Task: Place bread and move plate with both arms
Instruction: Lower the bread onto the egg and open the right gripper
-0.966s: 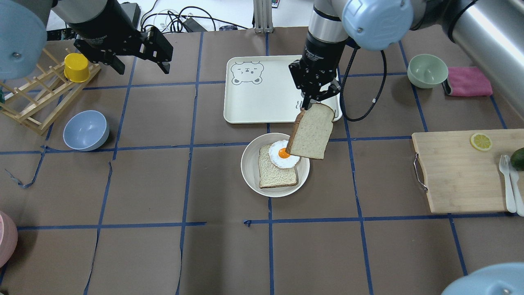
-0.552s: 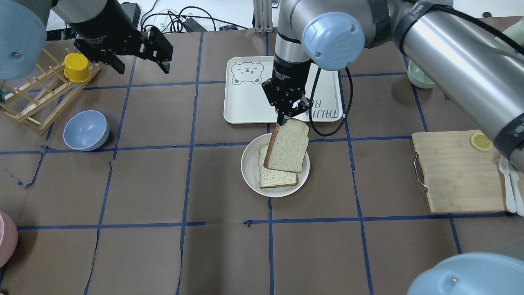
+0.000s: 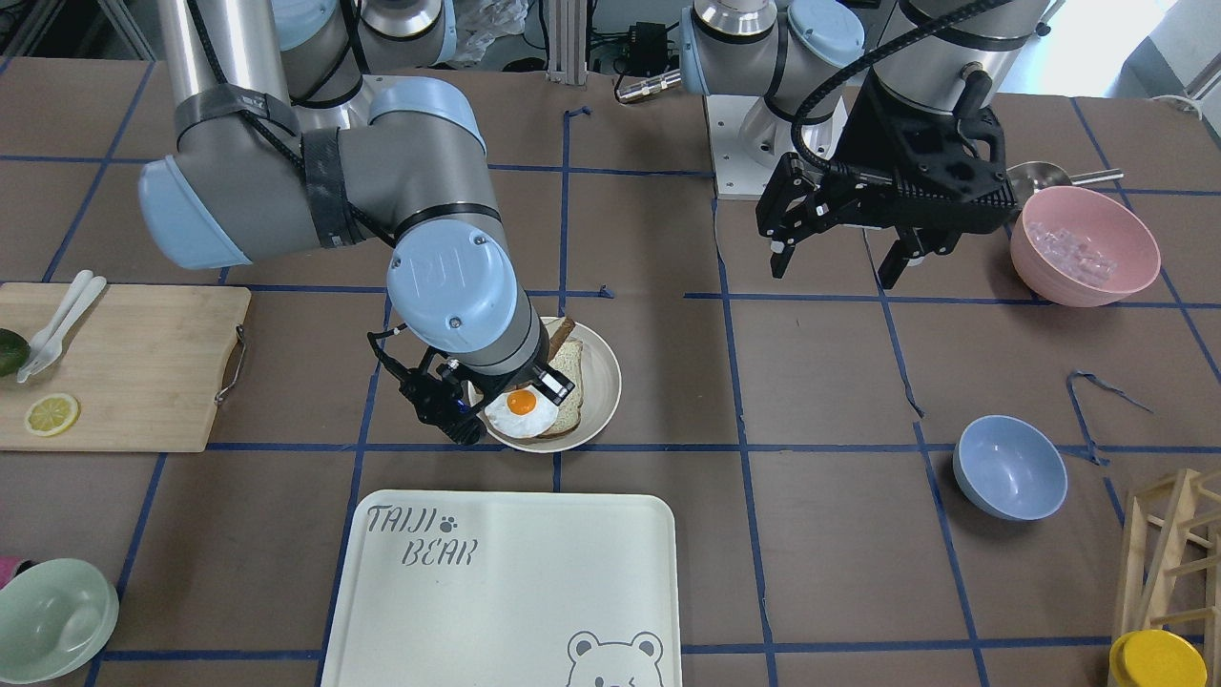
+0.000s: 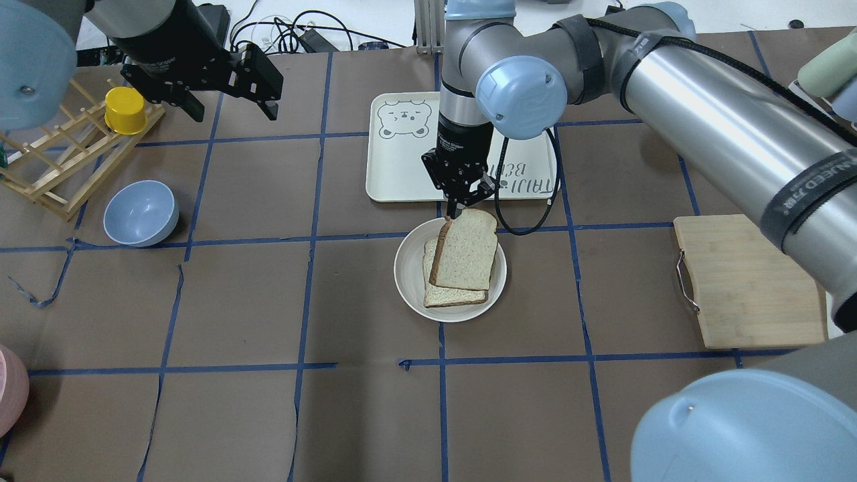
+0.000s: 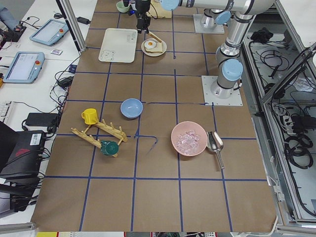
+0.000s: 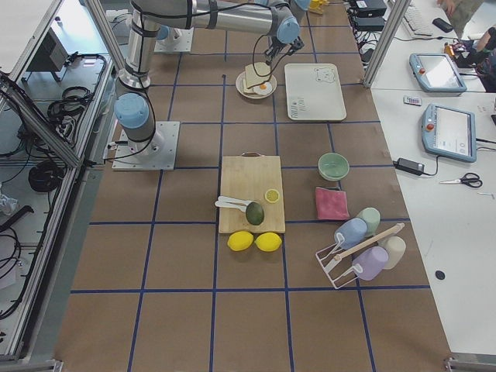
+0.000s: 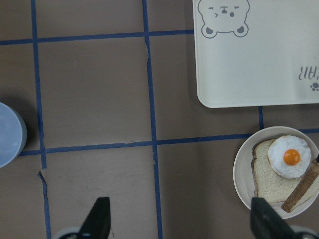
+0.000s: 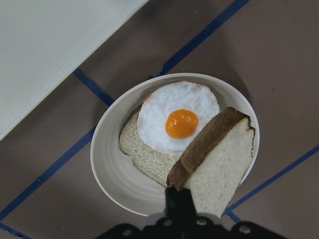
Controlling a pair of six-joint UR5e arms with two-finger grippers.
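Observation:
My right gripper (image 4: 458,206) is shut on the top edge of the bread (image 4: 465,249), a pale slice with a dark-brown crust. The slice hangs tilted, just over the round cream plate (image 4: 408,271). On the plate lie a second slice (image 8: 144,152) and a fried egg (image 8: 182,119). In the right wrist view the held bread (image 8: 219,164) stands on edge beside the egg, above the plate's rim (image 8: 112,174). My left gripper (image 4: 233,107) is open and empty, high over the table's far left. Its wrist view shows the plate (image 7: 244,174) at lower right.
A cream bear-print tray (image 4: 402,167) lies just behind the plate. A blue bowl (image 4: 140,213) and a wooden rack with a yellow cup (image 4: 125,109) are at the left. A cutting board (image 4: 750,281) is at the right. A pink bowl (image 3: 1083,243) stands near my left arm.
My right gripper has carried the bread left and down from beside the tray to over the plate, where it now hides the egg from above. The left arm has not moved.

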